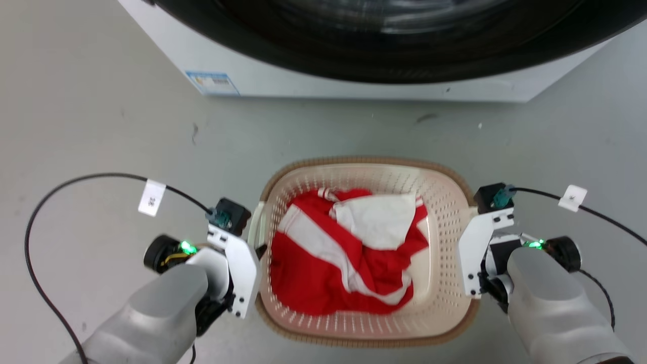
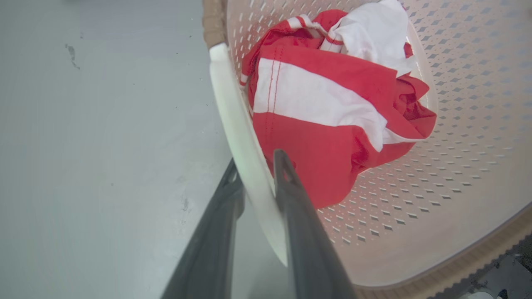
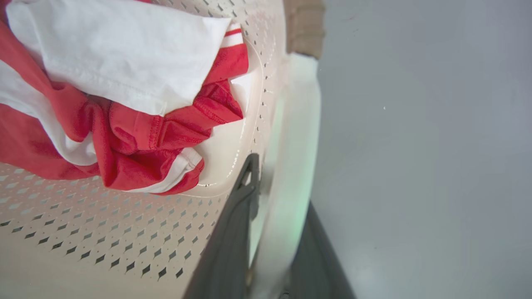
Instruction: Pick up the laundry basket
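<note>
The laundry basket [image 1: 354, 163], cream with perforated walls and a brown woven-look rim, sits on the grey floor in front of me and holds red and white clothes [image 1: 349, 253]. My left gripper [image 1: 259, 251] is at its left side. In the left wrist view this gripper [image 2: 255, 166] is shut on the white side handle [image 2: 237, 116], one finger inside the basket and one outside. My right gripper [image 1: 472, 263] is at the right side. In the right wrist view it [image 3: 280, 185] clamps the other white handle [image 3: 299, 124] the same way, the outer finger partly hidden.
A white washing machine [image 1: 354, 88] with a dark round door [image 1: 394, 35] stands just beyond the basket. Black cables with white tags [image 1: 151, 198] loop from both wrists over the grey floor [image 1: 101, 101] on either side.
</note>
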Robot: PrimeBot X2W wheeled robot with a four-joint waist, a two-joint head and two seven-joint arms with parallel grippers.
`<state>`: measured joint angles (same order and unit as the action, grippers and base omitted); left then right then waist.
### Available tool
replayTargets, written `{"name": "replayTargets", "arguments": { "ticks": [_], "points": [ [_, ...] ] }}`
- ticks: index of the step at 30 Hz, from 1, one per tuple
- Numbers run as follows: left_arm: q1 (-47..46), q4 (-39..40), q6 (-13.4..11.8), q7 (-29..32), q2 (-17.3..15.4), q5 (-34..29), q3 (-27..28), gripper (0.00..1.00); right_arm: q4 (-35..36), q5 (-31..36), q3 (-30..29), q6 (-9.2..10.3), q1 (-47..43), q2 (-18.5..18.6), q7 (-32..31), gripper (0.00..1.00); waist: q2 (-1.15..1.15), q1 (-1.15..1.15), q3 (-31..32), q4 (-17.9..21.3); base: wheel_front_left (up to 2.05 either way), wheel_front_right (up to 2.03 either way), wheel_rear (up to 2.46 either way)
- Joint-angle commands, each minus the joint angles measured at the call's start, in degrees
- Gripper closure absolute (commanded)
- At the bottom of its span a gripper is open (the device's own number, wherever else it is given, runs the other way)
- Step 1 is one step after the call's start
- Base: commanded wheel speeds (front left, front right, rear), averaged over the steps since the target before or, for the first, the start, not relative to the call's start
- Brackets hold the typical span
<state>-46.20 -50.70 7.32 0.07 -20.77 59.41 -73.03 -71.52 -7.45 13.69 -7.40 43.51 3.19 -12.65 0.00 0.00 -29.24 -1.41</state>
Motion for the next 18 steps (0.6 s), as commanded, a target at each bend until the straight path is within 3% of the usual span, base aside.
{"name": "replayTargets", "arguments": {
  "ticks": [1, 9, 18],
  "points": [
    [1.25, 0.85, 0.27, 0.74, 0.3, 0.12, -0.39, 1.0, 0.41, -0.39, 1.11, -0.16, -1.02, -0.57, -0.9, 1.0, 0.0, 0.0, 5.39, 0.65, 0.0, 0.0, 0.0],
    [6.68, 7.7, 0.48, 12.29, -2.75, 2.02, -0.53, 1.0, 6.02, -10.16, 10.45, -0.4, -4.97, -0.84, -10.76, 1.0, 0.0, 0.0, 14.73, 1.79, 0.0, 0.0, 0.0],
    [7.69, 11.34, 0.5, 17.77, -5.32, 5.44, -0.55, 1.0, 7.35, -14.83, 15.11, -0.44, -5.58, -0.92, -17.15, 1.0, 0.0, 0.0, 21.45, 2.55, 0.0, 0.0, 0.0]
  ]
}}
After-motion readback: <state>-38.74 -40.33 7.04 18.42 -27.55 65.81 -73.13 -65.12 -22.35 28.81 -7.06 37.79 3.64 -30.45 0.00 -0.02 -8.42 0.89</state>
